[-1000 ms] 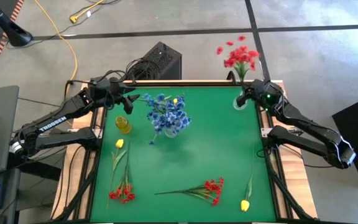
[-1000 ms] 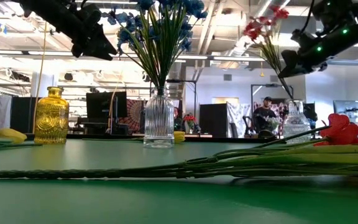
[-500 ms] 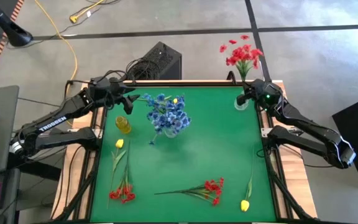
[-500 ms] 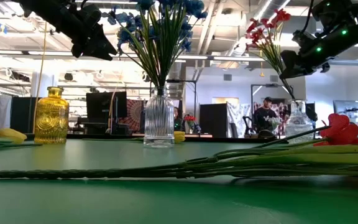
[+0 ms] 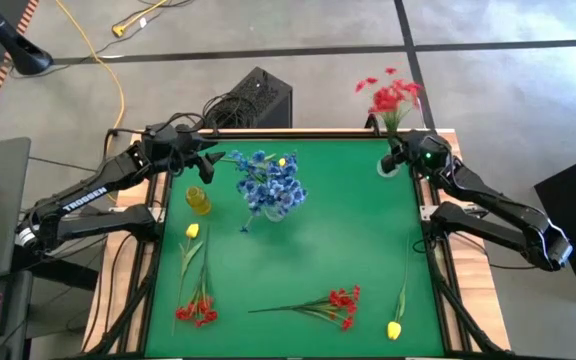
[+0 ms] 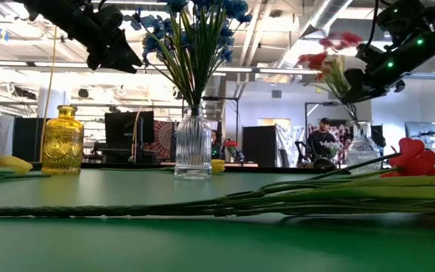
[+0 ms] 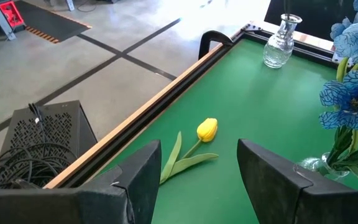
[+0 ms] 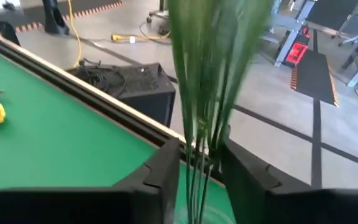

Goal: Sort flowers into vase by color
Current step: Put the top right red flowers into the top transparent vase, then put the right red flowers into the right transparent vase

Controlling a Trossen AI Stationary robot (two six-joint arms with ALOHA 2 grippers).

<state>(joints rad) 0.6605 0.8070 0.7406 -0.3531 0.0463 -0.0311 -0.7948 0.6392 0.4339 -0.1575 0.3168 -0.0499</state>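
Green felt table (image 5: 348, 250) fronts a busy workshop room.

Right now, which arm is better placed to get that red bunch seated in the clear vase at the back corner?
The right. Its gripper is shut on the red flowers' stems directly above the clear vase. The left gripper hovers open, across the table by the yellow vase.

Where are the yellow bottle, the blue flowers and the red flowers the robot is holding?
yellow bottle (image 6: 62, 142): low view, on its glass belly.
blue flowers (image 5: 269, 180): high view, on the blooms.
red flowers (image 5: 392, 94): high view, on the blooms.
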